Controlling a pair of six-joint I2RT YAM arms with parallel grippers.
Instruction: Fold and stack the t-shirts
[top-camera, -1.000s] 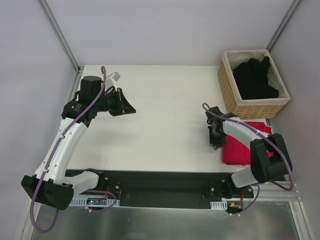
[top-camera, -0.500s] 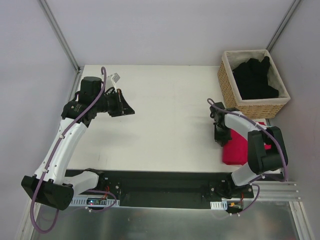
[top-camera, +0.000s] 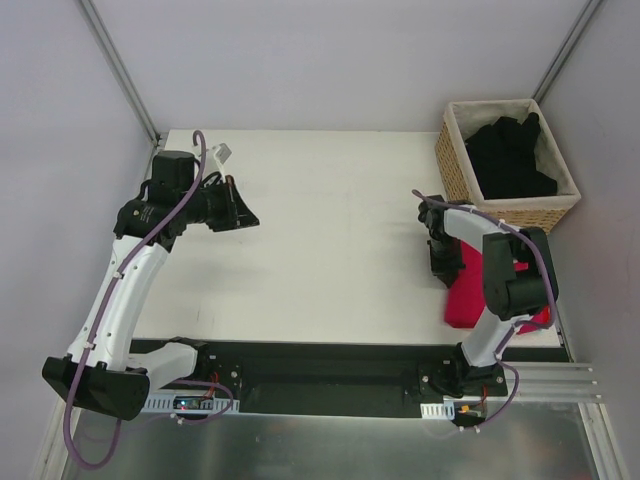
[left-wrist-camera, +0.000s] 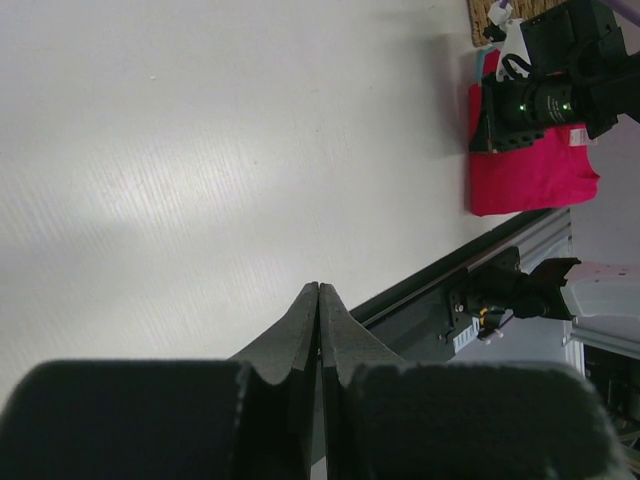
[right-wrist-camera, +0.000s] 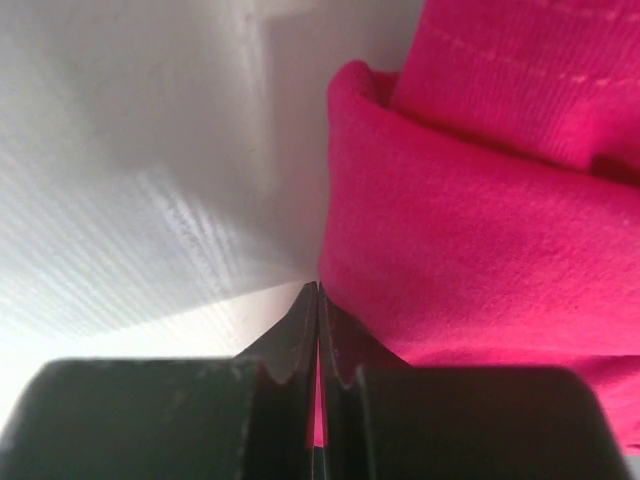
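A folded magenta-pink t-shirt (top-camera: 472, 303) lies at the table's right front, also in the left wrist view (left-wrist-camera: 530, 175). In the right wrist view its rolled edge (right-wrist-camera: 470, 240) fills the right side, with another pink fold (right-wrist-camera: 520, 70) above it. My right gripper (top-camera: 444, 280) is shut, its tips (right-wrist-camera: 318, 288) low on the table against the shirt's left edge. Black t-shirts (top-camera: 510, 155) lie heaped in the wicker basket (top-camera: 455, 180). My left gripper (top-camera: 252, 220) is shut and holds nothing, hovering over the bare left part of the table (left-wrist-camera: 319, 287).
The basket stands at the back right corner, just behind the pink shirt. White walls and metal posts (top-camera: 120, 70) close in the table. The black base rail (top-camera: 330, 370) runs along the near edge.
My right gripper has moved right, up to the pink shirt's left edge, and its arm has swung in closer. The left gripper has drawn back a little to the left.
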